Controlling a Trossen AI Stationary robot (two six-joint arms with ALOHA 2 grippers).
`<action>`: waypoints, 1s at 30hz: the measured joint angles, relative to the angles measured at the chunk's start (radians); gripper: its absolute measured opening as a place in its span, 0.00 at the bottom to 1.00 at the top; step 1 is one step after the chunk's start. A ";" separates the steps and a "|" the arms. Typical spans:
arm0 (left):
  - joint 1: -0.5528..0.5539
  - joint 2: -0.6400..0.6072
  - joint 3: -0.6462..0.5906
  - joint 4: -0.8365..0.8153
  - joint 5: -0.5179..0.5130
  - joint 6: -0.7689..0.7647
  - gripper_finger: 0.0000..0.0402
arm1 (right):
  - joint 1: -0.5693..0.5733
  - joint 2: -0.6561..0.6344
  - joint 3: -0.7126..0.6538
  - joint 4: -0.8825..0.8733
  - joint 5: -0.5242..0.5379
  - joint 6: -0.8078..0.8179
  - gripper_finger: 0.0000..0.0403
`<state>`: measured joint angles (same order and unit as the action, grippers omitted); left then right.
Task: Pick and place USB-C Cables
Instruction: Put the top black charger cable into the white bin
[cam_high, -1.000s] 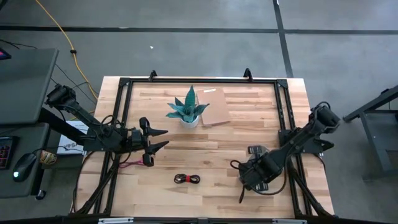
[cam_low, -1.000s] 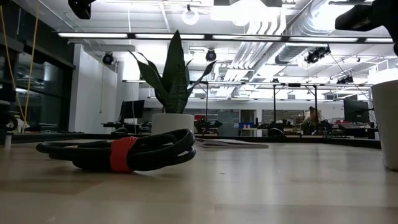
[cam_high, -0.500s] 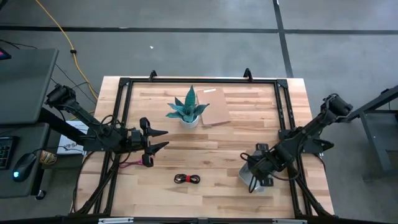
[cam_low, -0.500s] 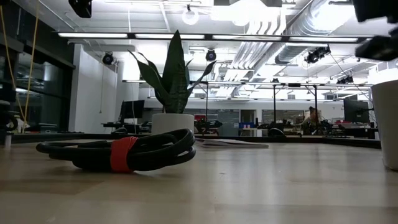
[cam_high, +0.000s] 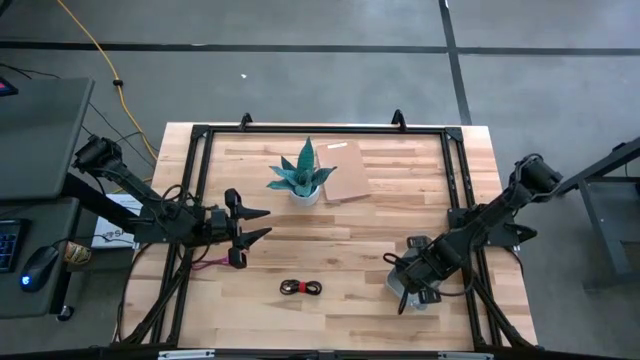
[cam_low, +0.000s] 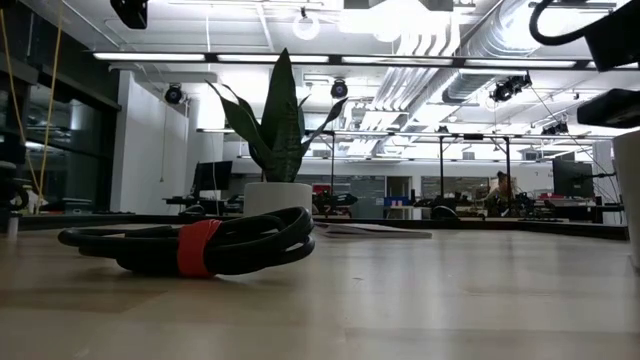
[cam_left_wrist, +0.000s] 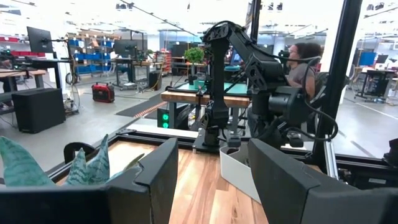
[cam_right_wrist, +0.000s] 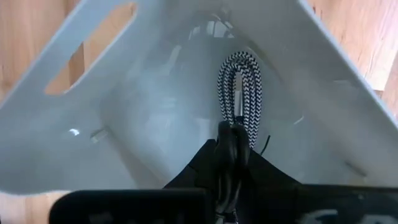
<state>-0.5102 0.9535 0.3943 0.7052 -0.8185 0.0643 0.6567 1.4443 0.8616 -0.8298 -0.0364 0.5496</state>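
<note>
Hovering directly over the grey tray (cam_high: 398, 284), the right gripper (cam_right_wrist: 233, 146) has its fingers pinched on a black cable, while a black-and-white braided cable (cam_right_wrist: 239, 87) lies inside the tray's pale walls. The tray lies well to the right of the red-and-black cable (cam_high: 301, 288), a coiled bundle resting alone on the wooden table (cam_high: 350, 250) in front of the potted plant (cam_high: 302, 176). A pink cable (cam_high: 203, 263) lies on the table's left part, just beside the left gripper (cam_high: 262, 224). That gripper waits to the left of the plant, its fingers spread wide and holding nothing. A cardboard sheet (cam_high: 343, 172) lies just right of the plant.
</note>
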 joint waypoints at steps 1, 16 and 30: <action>0.000 0.000 0.000 0.000 0.000 0.000 0.44 | 0.000 0.003 0.000 0.002 0.000 0.001 0.02; 0.000 0.000 0.000 0.000 0.000 0.000 0.44 | 0.000 0.103 0.000 0.044 0.001 0.018 0.02; 0.000 0.000 0.000 0.000 0.000 0.000 0.44 | 0.000 0.178 0.001 0.096 0.001 -0.008 0.02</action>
<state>-0.5102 0.9532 0.3943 0.7050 -0.8185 0.0642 0.6567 1.6218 0.8627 -0.7335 -0.0353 0.5419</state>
